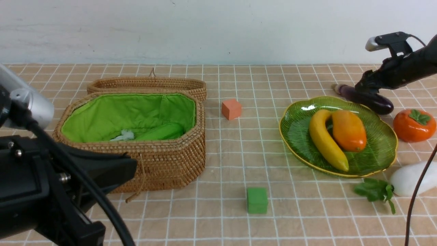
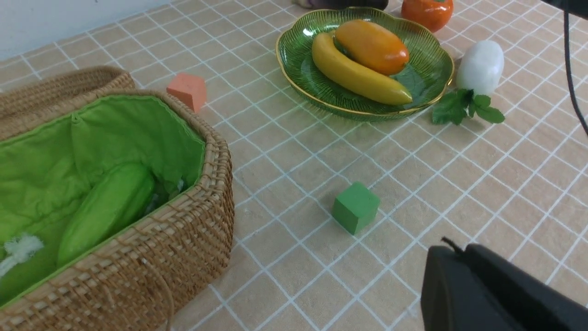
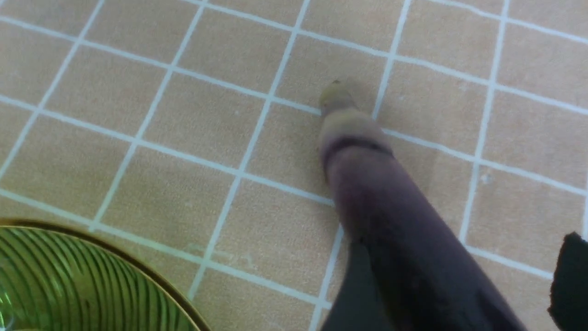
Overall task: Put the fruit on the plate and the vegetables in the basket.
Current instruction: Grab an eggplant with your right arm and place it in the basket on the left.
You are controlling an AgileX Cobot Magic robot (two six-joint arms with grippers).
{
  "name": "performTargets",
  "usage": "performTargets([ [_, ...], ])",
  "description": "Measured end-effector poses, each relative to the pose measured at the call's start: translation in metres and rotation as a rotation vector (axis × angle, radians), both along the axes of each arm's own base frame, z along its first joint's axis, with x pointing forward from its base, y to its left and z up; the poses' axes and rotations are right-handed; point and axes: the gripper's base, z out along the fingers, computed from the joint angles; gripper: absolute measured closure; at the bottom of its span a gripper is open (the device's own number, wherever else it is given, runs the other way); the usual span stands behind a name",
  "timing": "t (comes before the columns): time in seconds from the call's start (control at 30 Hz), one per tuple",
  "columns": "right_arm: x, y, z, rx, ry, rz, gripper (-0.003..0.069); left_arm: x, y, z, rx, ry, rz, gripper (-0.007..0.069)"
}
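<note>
Straddling the eggplant (image 1: 375, 101) toward the desk's (image 1: 222, 164) far right corner, the right gripper (image 1: 368, 91) has its fingers spread. In the wrist view one dark finger (image 3: 353, 294) sits against the purple body, and the other (image 3: 569, 276) stands off w/ bare cloth btwn, so nothing is clamped. The eggplant lies flat on the desk, just behind the plate's (image 1: 379, 153) far rim, w/ its stalk end pointing left.

The plate sits near the right edge, approx mid-depth. The banana (image 1: 326, 140) and mango (image 1: 348, 130) lie on it side by side, touching. The persimmon (image 1: 414, 125) is on the desk just right of the plate, close to the eggplant's rounded end. The radish (image 1: 411, 177) lies by the right edge, at the plate's near right side, its leaves toward the desk's middle.

The basket (image 1: 164, 164) is on the left half, w/ its lid (image 1: 150, 83) laid back toward the far edge. The cucumber (image 1: 160, 131) rests inside on the green lining.

The left gripper (image 2: 455, 271) hangs over the near left corner, in front of the basket, fingers pressed together and empty.

An orange cube (image 1: 231, 108) and a green cube (image 1: 257, 200) sit mid-desk.
</note>
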Motion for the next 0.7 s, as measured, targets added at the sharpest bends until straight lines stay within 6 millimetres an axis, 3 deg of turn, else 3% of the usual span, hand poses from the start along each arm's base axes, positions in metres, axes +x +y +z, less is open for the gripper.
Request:
performTargets([
  [0.5, 0.006, -0.003, -0.033, -0.012, 0.018, -0.002, 0.014, 0.0, -0.001, 0.001, -0.035, 0.014, 0.001, 0.0599],
  [0.6, 0.006, -0.004, -0.036, -0.029, 0.019, -0.003, 0.0175, 0.0, -0.001, 0.001, -0.039, 0.016, 0.001, 0.0599],
  [0.7, 0.006, -0.004, -0.037, -0.028, 0.024, -0.001, 0.0267, -0.001, -0.001, 0.001, -0.041, 0.018, 0.001, 0.0599],
])
